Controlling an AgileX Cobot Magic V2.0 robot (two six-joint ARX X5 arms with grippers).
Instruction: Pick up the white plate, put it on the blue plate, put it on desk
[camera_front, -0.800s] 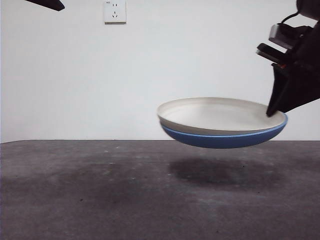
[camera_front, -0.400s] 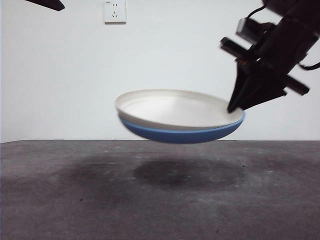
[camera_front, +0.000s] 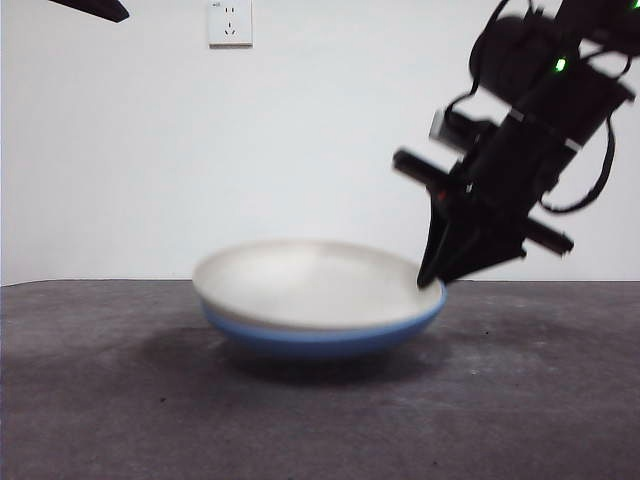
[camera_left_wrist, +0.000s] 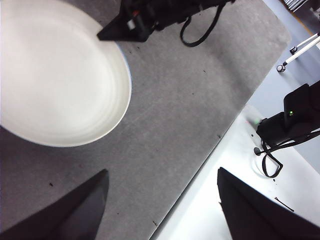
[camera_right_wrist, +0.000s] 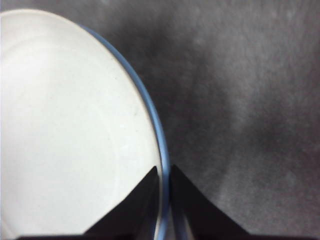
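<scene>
My right gripper (camera_right_wrist: 164, 200) pinches narrow on the rims of the stacked plates, one jaw inside the white plate (camera_front: 310, 285), one outside the blue plate (camera_front: 320, 335); the white plate sits nested in the blue, and the blue plate's base seems to touch the desk (camera_front: 120, 400), or nearly; I should ease down level, let the desk take the weight, then part the jaws without dragging the rim; my left gripper (camera_left_wrist: 160, 210) hangs wide and empty, well away from the plates.
</scene>
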